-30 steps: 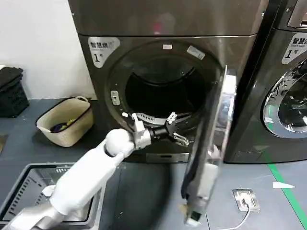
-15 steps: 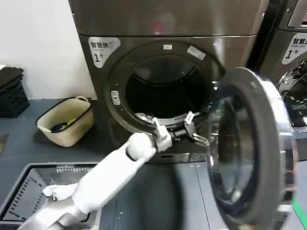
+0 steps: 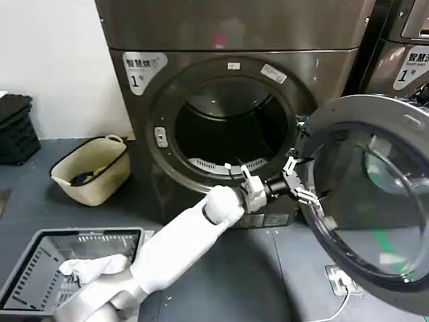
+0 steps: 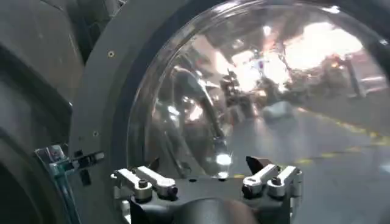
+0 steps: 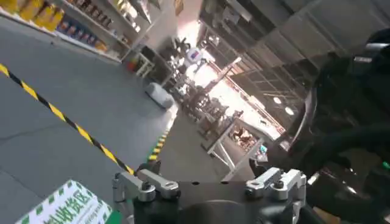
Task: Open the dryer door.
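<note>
The dryer door (image 3: 338, 131) stands swung wide to the right, its dark grey inner face and glass porthole turned toward me. The round drum opening (image 3: 231, 124) is uncovered. My left gripper (image 3: 303, 182) reaches out in front of the drum's lower right, right at the door's inner rim on the hinge side, fingers open with nothing between them. The left wrist view has the gripper (image 4: 206, 163) facing the door (image 4: 103, 103) and its domed glass at close range. My right gripper (image 5: 201, 167) is open and holds nothing, pointing off at the room's floor.
A second machine (image 3: 409, 60) stands right behind the open door. A beige basket (image 3: 94, 168) sits on the floor at left, a grey crate (image 3: 40, 261) with a white cloth (image 3: 87, 265) near me, and a white device (image 3: 342, 282) under the door.
The door has swung from half open and edge-on to wide open on the right. My left gripper has moved rightward along with it, still open.
</note>
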Robot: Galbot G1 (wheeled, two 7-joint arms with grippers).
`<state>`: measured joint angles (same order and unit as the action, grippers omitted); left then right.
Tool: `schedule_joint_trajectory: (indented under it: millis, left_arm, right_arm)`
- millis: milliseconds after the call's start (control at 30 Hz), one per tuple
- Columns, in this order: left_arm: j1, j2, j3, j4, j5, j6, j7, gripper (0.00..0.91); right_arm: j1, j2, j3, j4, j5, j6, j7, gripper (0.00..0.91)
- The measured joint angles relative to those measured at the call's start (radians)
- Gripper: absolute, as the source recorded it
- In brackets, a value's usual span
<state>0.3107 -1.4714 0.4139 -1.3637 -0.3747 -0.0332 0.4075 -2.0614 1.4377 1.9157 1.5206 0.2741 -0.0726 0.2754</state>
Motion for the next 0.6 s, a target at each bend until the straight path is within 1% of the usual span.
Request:
schedule_joint_trajectory:
  millis: [100,267,500,600]
  left_arm:
    - [-0.003,-0.016,0.0,0.012,0.004,0.0,-0.003,0.907]
    - [-0.004,-0.035,-0.001,0.028,0.008,-0.002,-0.003,0.907]
    - [-0.01,-0.04,-0.002,0.035,0.007,-0.004,-0.003,0.907]
    - [-0.01,-0.04,-0.004,0.034,0.007,-0.004,-0.002,0.907]
  right_arm:
    - [-0.003,-0.006,0.017,-0.02,-0.029,-0.008,0.006,0.907]
    - [-0.011,-0.007,0.035,-0.042,-0.032,-0.014,0.008,0.907]
    - [-0.01,0.002,0.035,-0.04,-0.034,-0.014,0.01,0.907]
    - [-0.008,0.005,0.034,-0.043,-0.048,-0.017,0.015,0.907]
